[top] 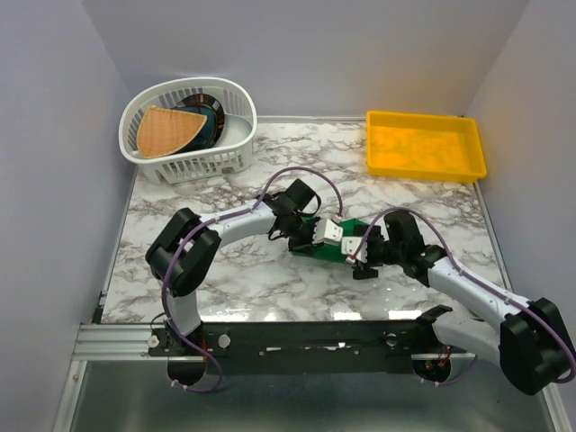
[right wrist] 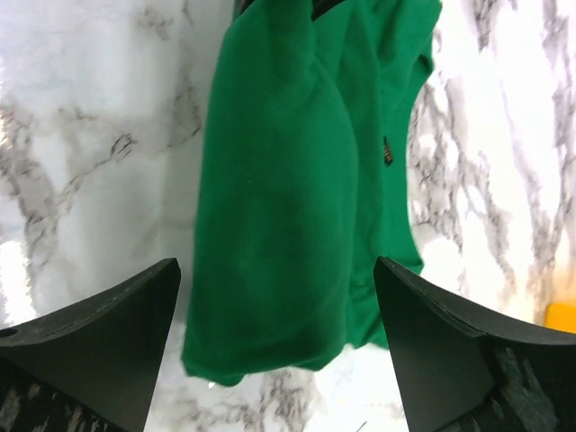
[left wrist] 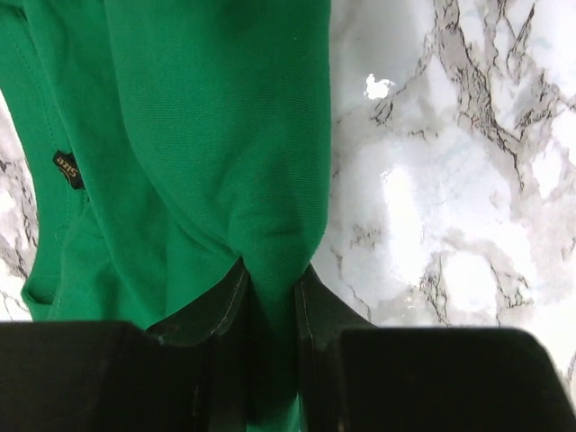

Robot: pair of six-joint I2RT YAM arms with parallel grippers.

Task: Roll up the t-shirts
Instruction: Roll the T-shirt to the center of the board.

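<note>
Item: plain emerald-green soft-fabric t-shirt (top: 310,241), bunched lengthwise at the middle of my white marble-patterned tabletop (top: 270,283), one end nipped tight in my left pincer (left wrist: 270,270), presumably as anchor, while my right pincer (right wrist: 276,265) hovers spread wide, empty, over the other end.

T-shirt (left wrist: 207,135) lies on table (top: 270,283); basket (top: 191,164) behind left, tray (top: 423,144) behind right.
</note>
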